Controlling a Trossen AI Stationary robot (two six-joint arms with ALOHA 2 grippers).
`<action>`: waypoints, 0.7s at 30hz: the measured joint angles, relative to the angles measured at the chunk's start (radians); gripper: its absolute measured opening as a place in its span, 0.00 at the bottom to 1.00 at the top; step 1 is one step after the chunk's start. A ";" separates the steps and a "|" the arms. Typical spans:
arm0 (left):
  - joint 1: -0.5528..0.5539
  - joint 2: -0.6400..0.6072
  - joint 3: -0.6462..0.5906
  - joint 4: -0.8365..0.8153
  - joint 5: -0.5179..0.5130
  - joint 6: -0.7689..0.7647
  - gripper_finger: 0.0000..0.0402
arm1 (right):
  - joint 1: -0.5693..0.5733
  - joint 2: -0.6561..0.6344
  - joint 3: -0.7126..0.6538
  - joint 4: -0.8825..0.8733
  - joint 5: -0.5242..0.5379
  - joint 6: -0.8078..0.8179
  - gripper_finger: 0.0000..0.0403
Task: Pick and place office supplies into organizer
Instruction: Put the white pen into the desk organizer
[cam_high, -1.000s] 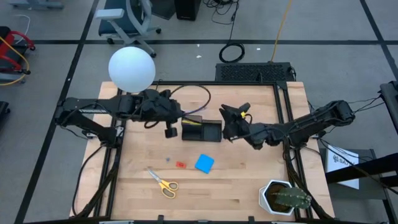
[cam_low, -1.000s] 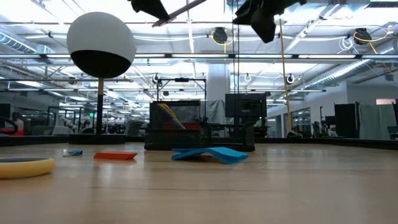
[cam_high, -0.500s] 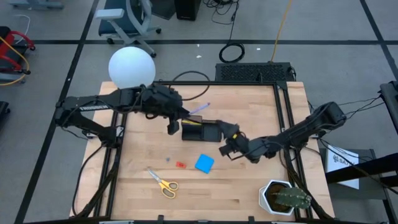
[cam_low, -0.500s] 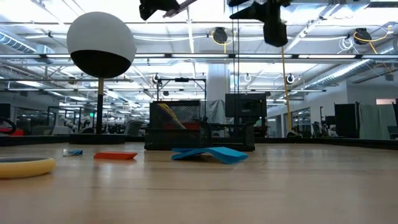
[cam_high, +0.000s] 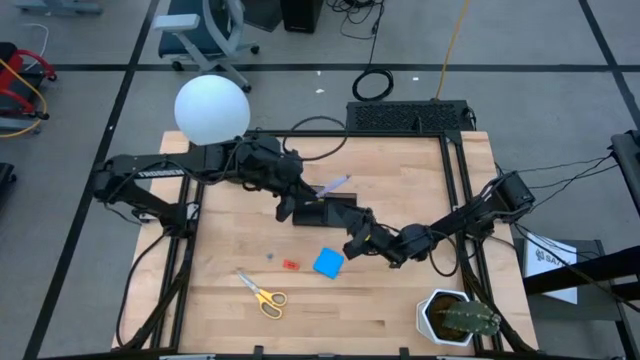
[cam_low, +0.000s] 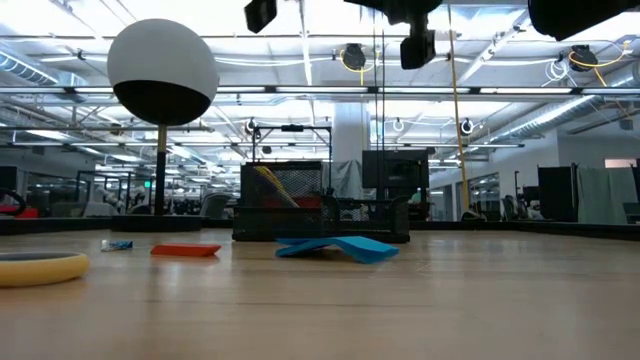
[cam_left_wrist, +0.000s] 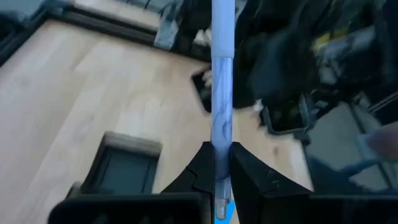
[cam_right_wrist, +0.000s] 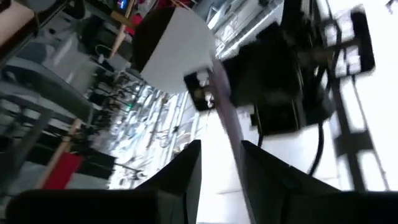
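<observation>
My left gripper (cam_high: 296, 203) is above the black organizer (cam_high: 325, 213), shut on a slim silver-blue pen (cam_high: 336, 184). The left wrist view shows the same gripper (cam_left_wrist: 218, 155), the pen (cam_left_wrist: 222, 93) and the organizer (cam_left_wrist: 127, 167) below. My right gripper (cam_high: 354, 245) hovers open and holds nothing, over the right part of the black organizer. Its own view (cam_right_wrist: 221, 158) points up at the ceiling. The red piece (cam_high: 290, 265), the blue pin (cam_high: 269, 256) and the yellow-handled scissors (cam_high: 262, 293) lie flat on the table. My left gripper pinches the pen near its back end (cam_left_wrist: 219, 167) between its two fingers (cam_left_wrist: 249, 180). The pen lies along the fingers and juts out past their tips. It is lifted clear, above the organizer, and points toward the table's far right.
A lamp with a white globe (cam_high: 211, 108) stands at the far left corner. A potted cactus (cam_high: 455, 318) sits at the near right corner. Bare wood shows along the near edge (cam_high: 360, 320) between the scissors and the cactus.
My left gripper has gone a little toward the table's right edge and has rolled, swinging the pen with it. My right gripper has rolled and come down toward the near edge, from beyond the organizer's right end to over its right part.
</observation>
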 joint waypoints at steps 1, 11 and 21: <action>0.000 0.006 0.002 0.026 0.005 -0.011 0.07 | 0.000 0.001 0.000 0.002 -0.009 -0.023 0.25; 0.001 0.015 0.002 0.057 0.036 -0.019 0.07 | -0.001 0.000 0.000 0.034 -0.069 -0.108 0.25; -0.002 0.046 0.002 0.094 0.076 -0.042 0.07 | -0.034 0.000 0.000 0.033 -0.104 -0.120 0.25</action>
